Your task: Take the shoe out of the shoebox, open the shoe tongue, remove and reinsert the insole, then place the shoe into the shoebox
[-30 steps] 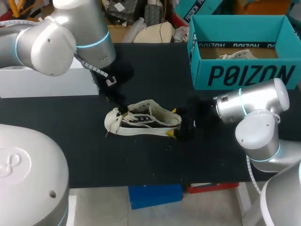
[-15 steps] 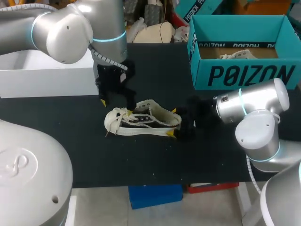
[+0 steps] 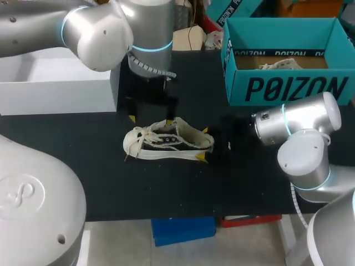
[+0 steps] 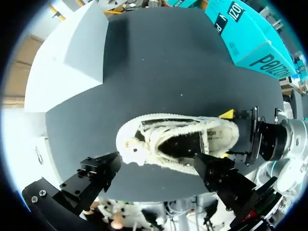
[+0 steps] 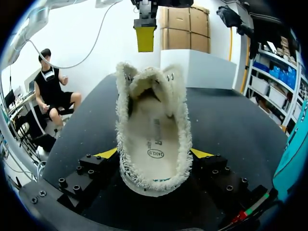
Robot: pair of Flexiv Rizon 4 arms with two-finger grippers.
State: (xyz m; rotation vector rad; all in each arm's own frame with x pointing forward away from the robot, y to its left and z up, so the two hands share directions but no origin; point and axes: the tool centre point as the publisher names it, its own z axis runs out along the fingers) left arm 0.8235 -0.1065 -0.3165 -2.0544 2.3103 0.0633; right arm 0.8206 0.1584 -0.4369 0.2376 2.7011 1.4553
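The shoe [image 3: 166, 141] stood on the black table [image 3: 166, 188] near its middle, toe to the left, outside the teal shoebox [image 3: 288, 88] at the far right. The right gripper [image 3: 203, 144] was clamped on the heel from two sides. The left gripper [image 3: 151, 119] hung just above the toe end with its fingers spread wide, holding nothing.

To open the tongue well, I think the left fingers should come down narrow and pinch only the tongue edge, not the laces. They should then pull toward the toe while the heel is kept firm.

The upper looked like soft cream cloth with a frayed, fringed rim. The insole [image 5: 154, 144] was pale and flat. The tongue [image 5: 147, 84] seemed folded inward, but this was hard to see.
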